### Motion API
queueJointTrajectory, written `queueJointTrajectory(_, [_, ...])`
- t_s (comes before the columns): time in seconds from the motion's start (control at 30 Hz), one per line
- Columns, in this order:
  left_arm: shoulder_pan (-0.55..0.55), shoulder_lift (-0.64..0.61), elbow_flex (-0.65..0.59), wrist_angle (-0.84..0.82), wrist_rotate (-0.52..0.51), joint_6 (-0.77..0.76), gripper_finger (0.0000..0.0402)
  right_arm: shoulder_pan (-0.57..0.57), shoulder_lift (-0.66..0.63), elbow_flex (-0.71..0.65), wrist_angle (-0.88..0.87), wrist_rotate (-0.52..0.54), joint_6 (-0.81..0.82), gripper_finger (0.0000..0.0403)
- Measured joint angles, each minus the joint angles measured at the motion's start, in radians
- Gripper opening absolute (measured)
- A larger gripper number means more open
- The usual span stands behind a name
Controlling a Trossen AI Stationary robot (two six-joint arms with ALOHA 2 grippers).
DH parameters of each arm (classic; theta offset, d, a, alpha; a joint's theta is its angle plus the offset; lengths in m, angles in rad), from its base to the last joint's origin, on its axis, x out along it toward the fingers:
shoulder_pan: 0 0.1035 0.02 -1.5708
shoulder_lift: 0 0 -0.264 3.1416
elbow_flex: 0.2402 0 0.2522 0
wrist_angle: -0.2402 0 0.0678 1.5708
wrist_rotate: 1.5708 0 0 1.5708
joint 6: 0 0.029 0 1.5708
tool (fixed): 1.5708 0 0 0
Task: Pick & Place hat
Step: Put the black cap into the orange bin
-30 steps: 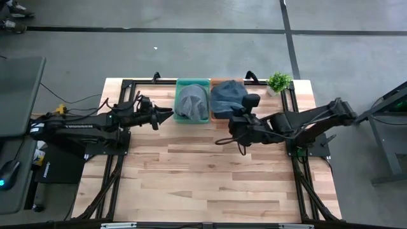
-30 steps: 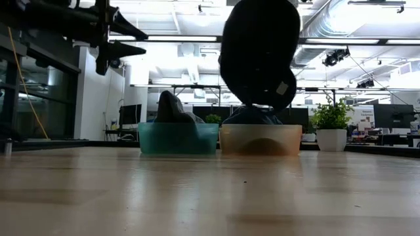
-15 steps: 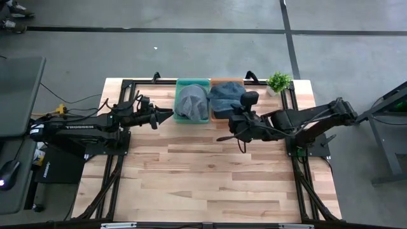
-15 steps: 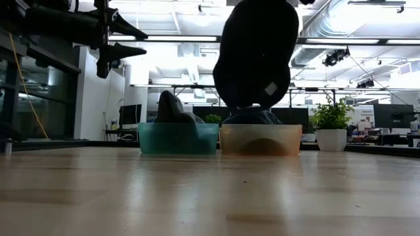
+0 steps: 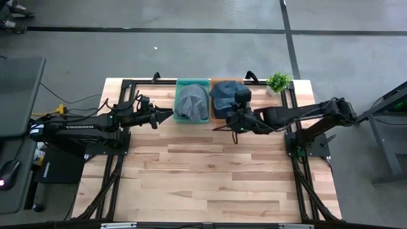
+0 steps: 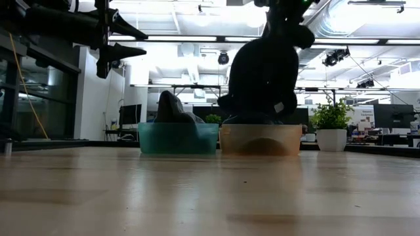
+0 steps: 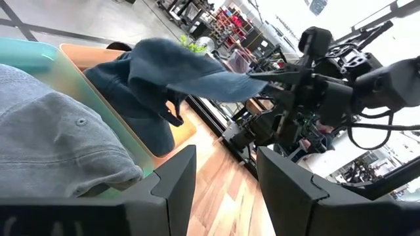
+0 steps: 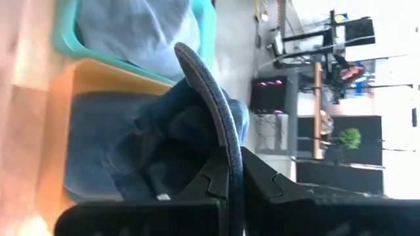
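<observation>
A blue denim cap (image 5: 224,95) is held by my right gripper (image 5: 234,116) above the orange bin (image 5: 216,116) at the table's far edge. Its crown (image 7: 147,105) hangs down inside the bin's walls; whether it touches the bin's floor, I cannot tell. In the low view the cap (image 6: 262,72) is a dark shape over the orange bin (image 6: 260,139). A grey cap (image 5: 192,102) lies in the teal bin (image 5: 192,81) beside it. My left gripper (image 5: 164,114) hovers open, left of the teal bin, above the table. My right gripper pinches the blue cap's stiff brim (image 8: 220,111) between its two fingers (image 8: 262,180). The fingers come slanting down from the table's right side. The brim juts out edge-on past them. The crown (image 8: 157,151) sags below the brim into the orange bin (image 8: 65,131).
A small potted plant (image 5: 278,81) stands at the table's far right corner, right of the orange bin. The two bins sit side by side against the far edge. Bare wooden tabletop (image 5: 203,178) stretches toward the near edge.
My right gripper has moved toward the table's far edge and down, staying shut on the brim. The blue cap has travelled with it, sinking lower over the orange bin, its crown now down between the walls.
</observation>
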Motion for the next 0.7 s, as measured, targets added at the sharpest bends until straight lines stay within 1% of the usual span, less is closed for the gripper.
queueJointTrajectory(0.17, [0.000, 0.000, 0.000, 0.000, -0.002, 0.000, 0.0159, -0.029, 0.000, -0.032, 0.099, -0.099, -0.031, 0.0005])
queueJointTrajectory(0.33, [0.000, 0.000, 0.000, 0.000, -0.003, -0.003, 0.0159, -0.064, 0.000, -0.056, 0.124, -0.136, -0.050, 0.0005])
queueJointTrajectory(0.43, [0.000, 0.000, 0.000, 0.000, -0.003, -0.004, 0.0159, -0.080, 0.000, -0.075, 0.137, -0.175, -0.051, 0.0004])
queueJointTrajectory(0.57, [0.000, 0.000, 0.000, 0.000, -0.003, -0.004, 0.0159, -0.105, 0.000, -0.113, 0.141, -0.188, -0.054, 0.0004])
queueJointTrajectory(0.7, [0.000, 0.000, 0.000, -0.001, -0.007, -0.004, 0.0159, -0.130, 0.000, -0.156, 0.185, -0.217, -0.055, 0.0004])
